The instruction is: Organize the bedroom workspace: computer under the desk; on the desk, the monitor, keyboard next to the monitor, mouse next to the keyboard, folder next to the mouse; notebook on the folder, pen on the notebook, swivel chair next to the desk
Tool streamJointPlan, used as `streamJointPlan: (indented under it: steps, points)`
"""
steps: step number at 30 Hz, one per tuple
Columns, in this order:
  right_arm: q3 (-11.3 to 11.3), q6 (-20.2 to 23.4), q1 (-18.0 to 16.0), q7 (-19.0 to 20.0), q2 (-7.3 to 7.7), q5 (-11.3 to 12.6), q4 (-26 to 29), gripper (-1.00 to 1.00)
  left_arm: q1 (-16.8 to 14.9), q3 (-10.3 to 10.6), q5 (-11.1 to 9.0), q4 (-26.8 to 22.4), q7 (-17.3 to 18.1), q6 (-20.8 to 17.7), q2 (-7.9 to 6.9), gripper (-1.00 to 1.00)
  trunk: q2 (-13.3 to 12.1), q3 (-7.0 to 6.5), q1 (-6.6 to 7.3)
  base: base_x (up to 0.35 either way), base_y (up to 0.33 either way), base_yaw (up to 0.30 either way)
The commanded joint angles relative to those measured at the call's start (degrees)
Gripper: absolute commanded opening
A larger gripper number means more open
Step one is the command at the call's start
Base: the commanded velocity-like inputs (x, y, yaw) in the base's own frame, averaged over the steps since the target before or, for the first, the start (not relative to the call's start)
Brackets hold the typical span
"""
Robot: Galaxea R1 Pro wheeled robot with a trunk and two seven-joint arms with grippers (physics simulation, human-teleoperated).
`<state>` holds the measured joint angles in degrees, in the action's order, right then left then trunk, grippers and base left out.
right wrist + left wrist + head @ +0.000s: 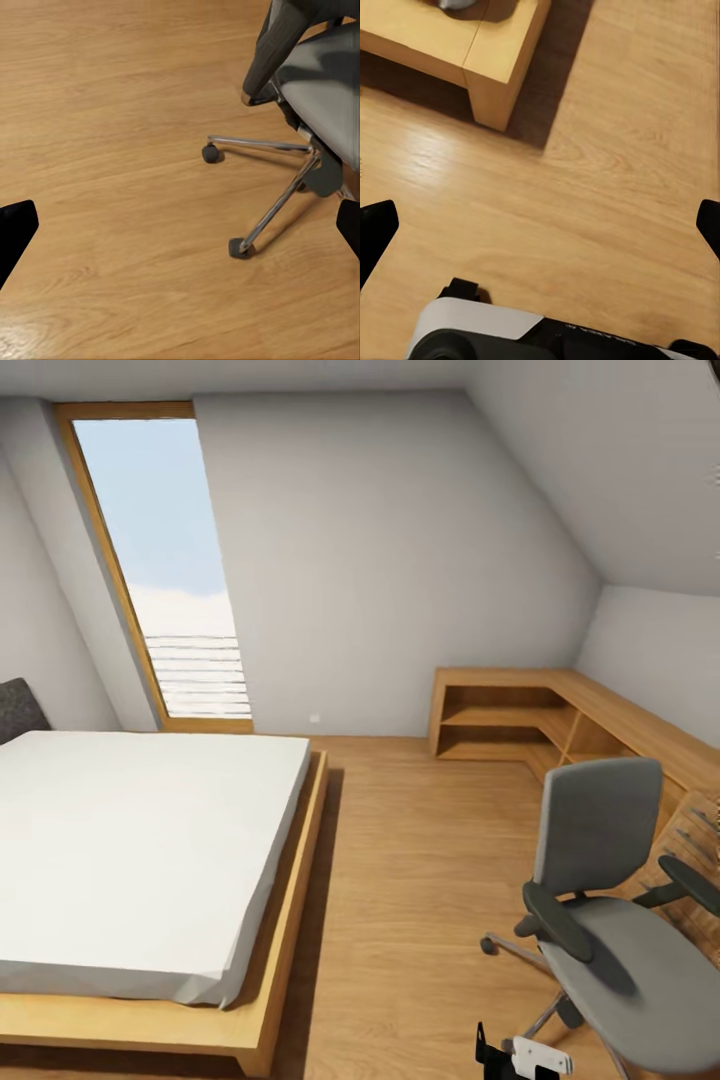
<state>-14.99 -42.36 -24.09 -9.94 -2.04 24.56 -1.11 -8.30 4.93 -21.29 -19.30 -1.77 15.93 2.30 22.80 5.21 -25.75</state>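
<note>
I count one chair [620, 920] in the head view, grey with two black armrests, standing on the wood floor [420, 880] at the right, its seat bare. It sits just in front of a long low wooden shelf unit [520, 710] that runs along the right wall and turns the corner; the chair's right side overlaps that unit. One bed [140, 850] with a white mattress on a low wooden frame takes up the left, with one dark grey cushion [18, 708] at its head and one tall window [165, 560] behind it. An open strip of floor lies between bed and chair.

From my right wrist camera I see the chair's chrome base [285, 180] with two casters showing, and the edge of the seat above it. My right pincer [180, 229] is spread wide, one black fingertip at each side of the view, nothing held, only floor and part of the chair's base in view between them.

My left pincer [540, 225] is likewise wide apart and empty, over bare floor near the corner of the bed frame [487, 67]. Something grey lies on that frame at the picture's edge; I cannot tell what it is.

At the bottom of the head view a small black and white part of the robot shows beside the chair base.
</note>
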Motion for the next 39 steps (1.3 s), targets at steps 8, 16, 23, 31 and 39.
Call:
streamJointPlan:
  steps: [8, 16, 23, 31, 39]
  points:
    - [-0.48, -0.18, -0.08, -0.35, -0.07, 0.14, -0.12, 1.00, -0.04, 0.27, -0.69, 2.14, 0.05, 0.39, -1.29, 1.00, 0.12, -0.49, -0.04, 0.000, 0.000, -0.179]
    - [-0.56, -0.18, -0.08, -0.31, -0.19, 0.13, -0.12, 1.00, -0.04, 0.39, -0.56, 2.48, 0.10, 0.42, -1.60, 1.00, 0.12, -0.73, -0.04, 0.136, -0.052, -0.235]
    - [-0.57, 0.00, -0.08, -0.26, -0.31, 0.09, -0.12, 1.00, -0.04, 0.43, -0.55, 2.82, 0.10, 0.42, -1.60, 1.00, 0.12, -0.61, -0.04, 0.312, -0.018, -0.084]
    - [-0.57, 0.06, -0.08, -0.10, -0.18, -0.22, -0.12, 1.00, -0.04, 0.44, -0.59, 3.21, 0.10, 0.46, -1.50, 1.00, 0.12, -0.57, -0.04, 0.329, -0.001, -0.006]
    - [-0.57, 0.08, -0.06, 0.00, 0.01, -0.37, -0.12, 1.00, -0.04, 0.44, -0.59, 3.26, 0.10, 0.50, -1.43, 1.00, 0.12, -0.57, -0.04, 0.293, 0.000, 0.000]
